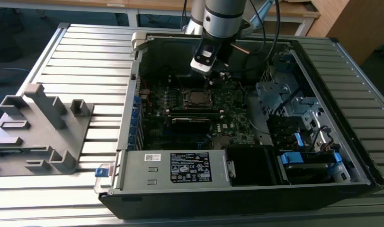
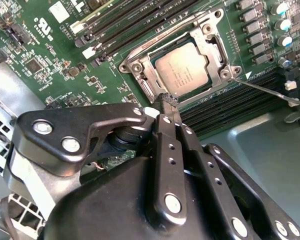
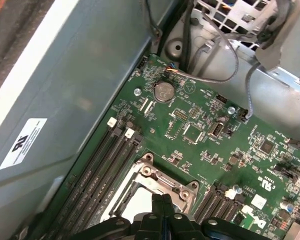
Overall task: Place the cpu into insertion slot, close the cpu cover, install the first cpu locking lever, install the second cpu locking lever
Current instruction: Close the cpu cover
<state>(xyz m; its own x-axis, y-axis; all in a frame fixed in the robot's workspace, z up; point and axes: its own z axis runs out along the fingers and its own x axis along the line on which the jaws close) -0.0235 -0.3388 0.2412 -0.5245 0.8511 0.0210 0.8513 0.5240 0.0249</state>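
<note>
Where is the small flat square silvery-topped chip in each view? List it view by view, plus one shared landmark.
Exterior view: the small flat square silvery-brown cpu sits mid-board, inside the case.
Second wrist view: the cpu shows through the thin silvery metal cpu cover.
First wrist view: the cpu is a pale patch within that cover.
Shared landmark: that cpu cover.

Gripper sits over the socket, fingers drawn together, its tip at the edge of the cpu cover; contact unclear. The cover lies flat on the green motherboard, and the pale cpu shows through its window. Black memory slots run alongside. A round coin cell sits well apart. Grey case wall carries a white label. Grey cables loop over the board's edge.
</note>
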